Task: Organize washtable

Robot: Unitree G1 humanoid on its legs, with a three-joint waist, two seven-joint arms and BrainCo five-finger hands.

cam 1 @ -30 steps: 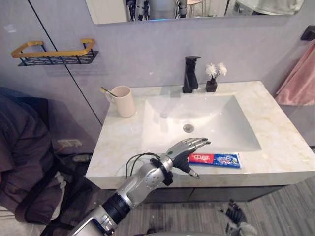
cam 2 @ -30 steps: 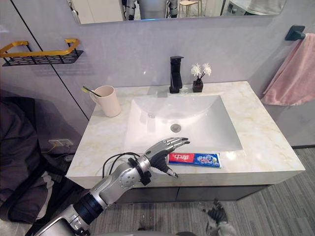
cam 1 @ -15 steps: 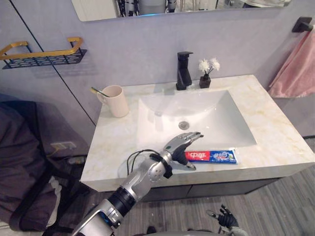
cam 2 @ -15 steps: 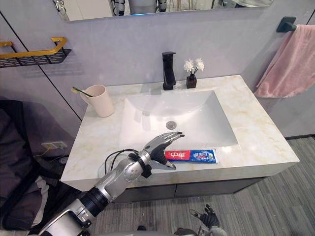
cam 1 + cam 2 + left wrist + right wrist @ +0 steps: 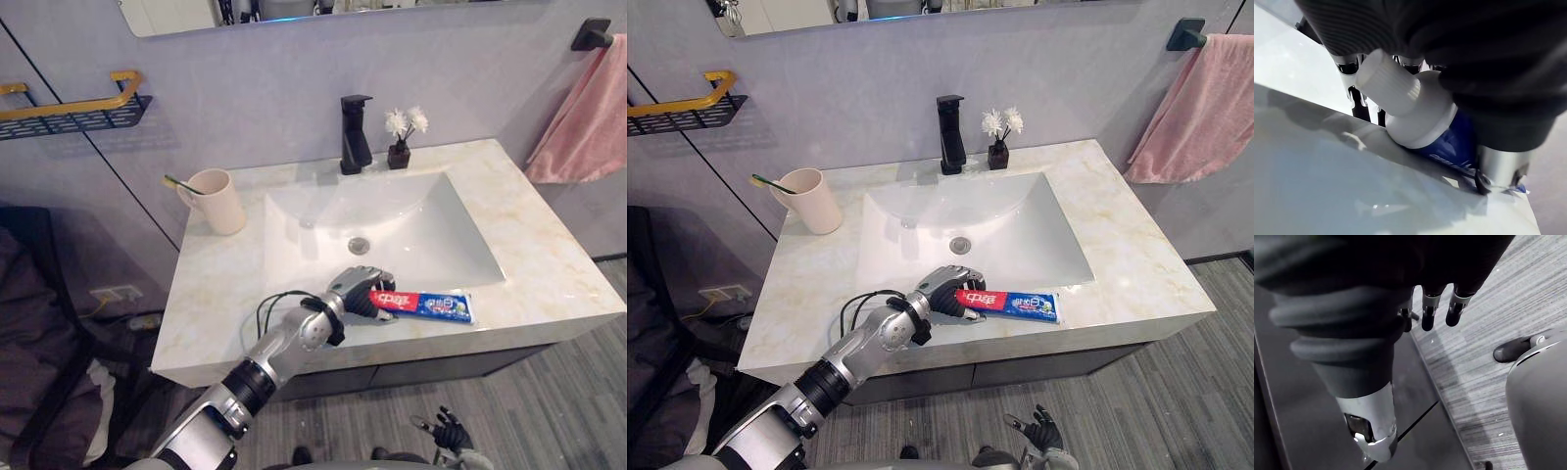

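Left hand [image 5: 355,291] is closing around toothpaste tube [image 5: 436,305] cap end, lower centre; I'd grip lightly, lift level.

Glossy veined-stone countertop [image 5: 225,284], smooth white basin [image 5: 411,215], matt black tap [image 5: 354,132], glossy toothpaste tube [image 5: 431,305] with ribbed white plastic cap [image 5: 1388,83].

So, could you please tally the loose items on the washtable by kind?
Toothpaste tube: 1, its cap end between the left hand's closing fingers
Cup: 1
Toothbrush: 1, standing in the cup
Flower vase: 1
Total: 4
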